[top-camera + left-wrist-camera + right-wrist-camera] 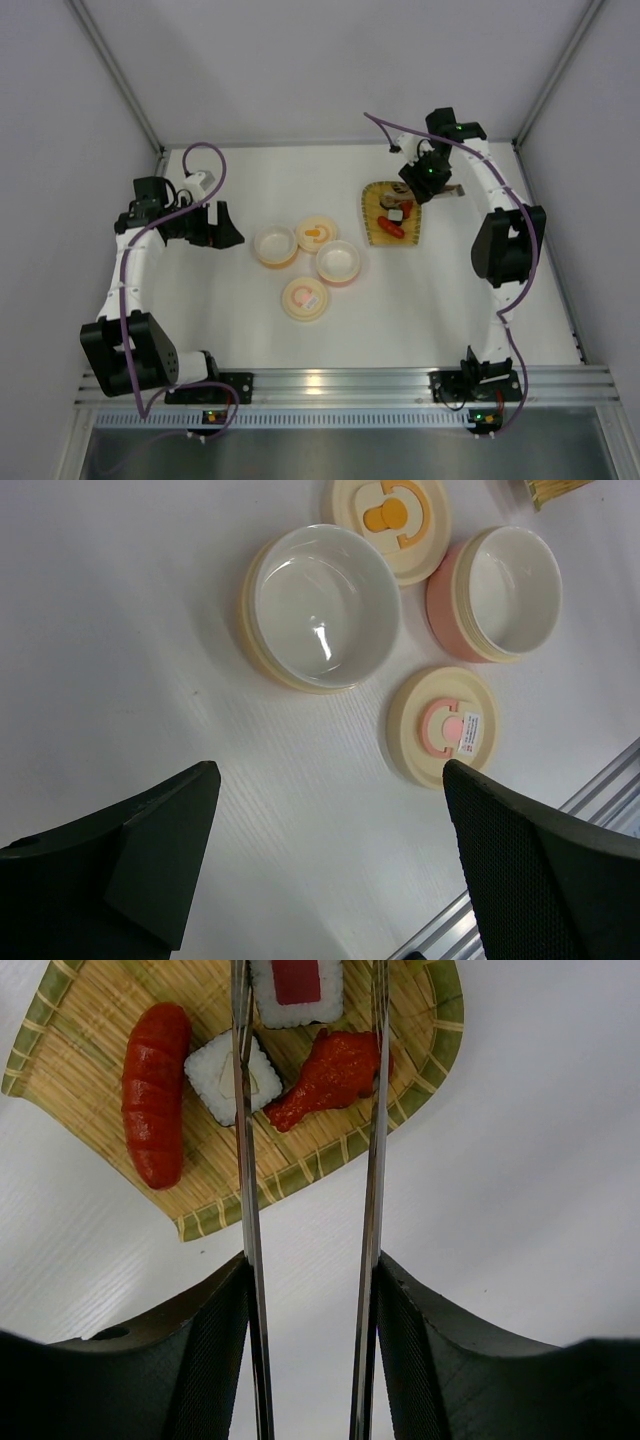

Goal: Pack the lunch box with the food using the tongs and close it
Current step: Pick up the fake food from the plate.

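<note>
White walls close in a white bench [420, 310] on three sides. At its far right, the right claw [312, 1265] is clamped on the tongs [247, 1210]. One slim silver arm is pressed against the inner face of each dark finger. Both tong arms run straight out ahead of this claw, held apart, over the woven yellow tray [90, 1150]. Between the arms, ahead of the claw, lies the orange-red piece [335, 1070], shaped like a drumstick, with its right edge under the right tong arm. Beyond it, the sushi roll [295, 985] with the red centre also sits between the arms and is cut off by the frame edge. The left tong arm crosses over a white rice block [225, 1080]. The red sausage [155, 1090] lies outside the tongs, ahead and to the left of the claw. Whether the tong arms touch any food cannot be told. Well apart from that, the left claw [330, 780] stands wide open with nothing between its fingers, over bare bench. Closest to it, just ahead of its right finger, the pink-tabbed lid [440, 725] lies flat. Farther ahead and slightly left sits the cream bowl [320, 605], empty. The pink bowl [495, 595], also empty, sits ahead to the right. Farthest ahead, between the two bowls, the orange-tabbed lid [390, 520] lies flat on the bench.
</note>
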`<state>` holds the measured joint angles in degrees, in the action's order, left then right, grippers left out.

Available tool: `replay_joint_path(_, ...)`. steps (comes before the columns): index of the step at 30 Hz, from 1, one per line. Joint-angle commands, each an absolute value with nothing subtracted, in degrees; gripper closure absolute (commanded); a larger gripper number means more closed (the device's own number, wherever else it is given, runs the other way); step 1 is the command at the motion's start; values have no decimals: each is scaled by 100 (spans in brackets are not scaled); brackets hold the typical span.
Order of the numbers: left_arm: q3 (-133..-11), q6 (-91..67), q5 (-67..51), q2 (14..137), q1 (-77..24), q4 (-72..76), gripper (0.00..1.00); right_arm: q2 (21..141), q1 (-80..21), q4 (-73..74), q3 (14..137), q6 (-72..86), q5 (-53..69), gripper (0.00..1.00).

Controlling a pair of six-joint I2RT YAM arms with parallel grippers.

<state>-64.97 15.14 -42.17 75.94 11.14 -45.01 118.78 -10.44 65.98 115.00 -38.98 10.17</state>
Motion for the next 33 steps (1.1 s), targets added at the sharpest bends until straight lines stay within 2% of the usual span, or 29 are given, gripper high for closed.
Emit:
replay_joint_path(1, -6759, 1538, -4298, 7638, 1099, -4333, 2, 11962, -1055, 6337, 11505, -3929, 967, 51)
replay_joint_path(20, -6776, 1547, -4280, 7638, 1090, -4342, 2, 11874, -1046, 6275, 11268, -4034, 809, 51)
replay_joint_path(23, -6768, 1538, -4280, 7629, 1090, -4333, 2, 11848, -1046, 6249, 11276, -4025, 817, 53)
replay_joint_path(29, -6750, 1538, -4271, 7620, 1090, -4324, 2, 11821, -1055, 6371, 11574, -3946, 940, 70)
replay_joint_path(33, -6750, 1529, -4271, 7594, 1090, -4333, 2, 11725, -1072, 6547, 11838, -3789, 1186, 71)
